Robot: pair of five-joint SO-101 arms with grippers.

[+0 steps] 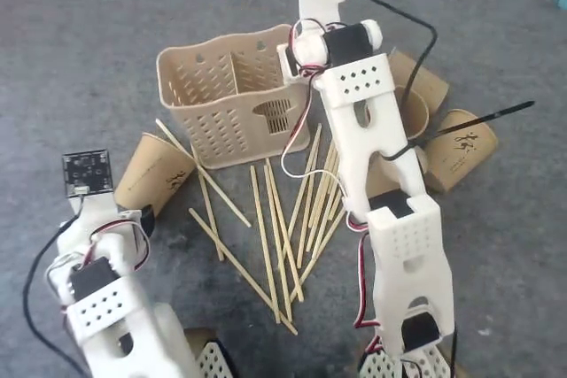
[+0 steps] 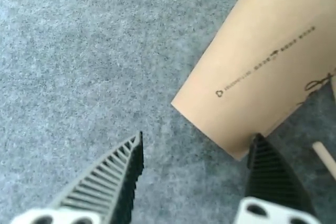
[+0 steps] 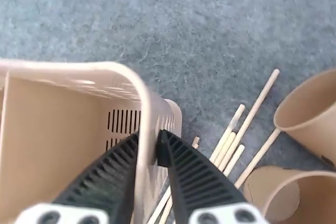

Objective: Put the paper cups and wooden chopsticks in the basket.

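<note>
The beige perforated basket (image 1: 232,95) stands upright at the back of the table. My right gripper (image 3: 148,148) is shut on the basket's rim (image 3: 142,93), one finger inside the wall and one outside. A paper cup (image 2: 257,61) lies on its side left of the basket. My left gripper (image 2: 194,156) is open just short of that cup's base, with one fingertip (image 2: 262,153) almost touching it. Several wooden chopsticks (image 1: 275,219) lie scattered in front of the basket. More paper cups (image 1: 461,150) lie on their sides to the right, partly behind the right arm.
A thin dark cable end sticks out from the right arm over the rightmost cup. Grey carpet (image 1: 71,68) covers the table. The right arm's white body (image 1: 376,157) stretches over the chopsticks' right side. Two cups (image 3: 310,108) lie close to the basket's outer corner.
</note>
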